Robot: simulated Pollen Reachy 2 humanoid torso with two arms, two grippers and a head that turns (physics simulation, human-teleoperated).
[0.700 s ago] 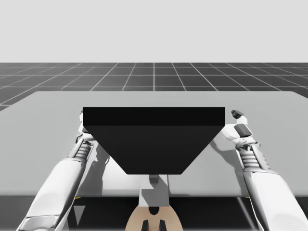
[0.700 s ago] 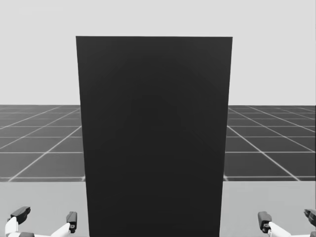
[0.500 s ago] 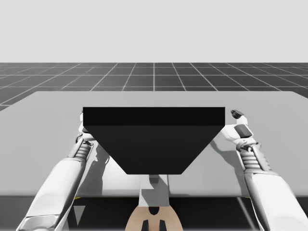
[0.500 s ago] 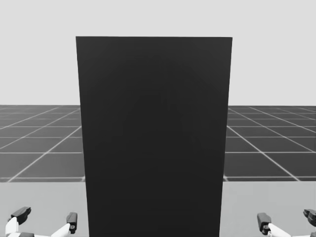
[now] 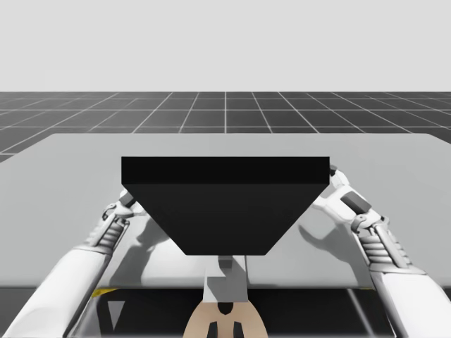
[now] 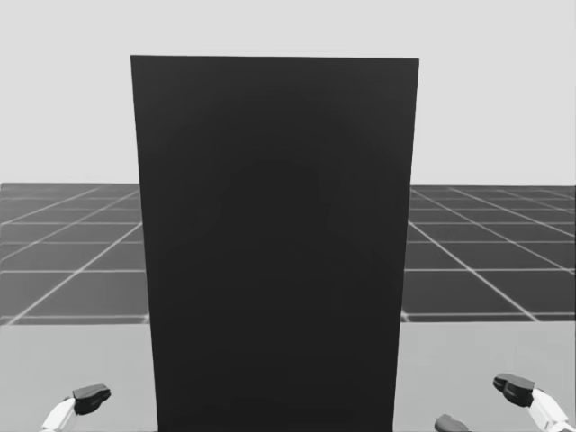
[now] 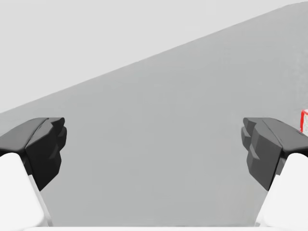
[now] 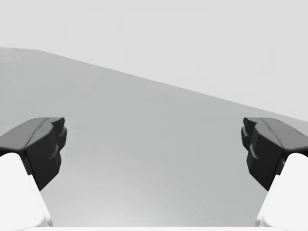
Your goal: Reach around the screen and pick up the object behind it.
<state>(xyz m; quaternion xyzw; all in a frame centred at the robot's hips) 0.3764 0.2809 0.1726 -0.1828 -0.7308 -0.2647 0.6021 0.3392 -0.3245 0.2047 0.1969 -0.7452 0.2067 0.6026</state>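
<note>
Right now my left hand point(image 7: 154, 149) is spread wide. Its two dark fingers point(image 7: 43, 144) stand far apart with nothing but bare desk point(image 5: 394, 151) between them, and it holds and touches nothing. Just past the tip of one finger, off to the side of the hand and not between the fingers, a small red and white thing point(image 7: 304, 120) peeks in, resting on the desk. Too little of it shows to tell its shape, and from that view I cannot tell how it lies relative to the screen point(image 5: 225, 204).

My right hand point(image 8: 154, 149) is just as wide and empty, with plain grey desk ahead of it.

From the high view the black screen stands upright at the middle of the desk, its foot close to the near edge. My left arm comes in along the screen's left side, the hand just beside it and partly hidden by it. My right arm comes in along the right side, the hand close by the screen's upper right corner; whether it touches I cannot tell. In the head view dark fingertips of both hands rise over the near part of the desk, one hand on each side of the screen and apart from it.
</note>
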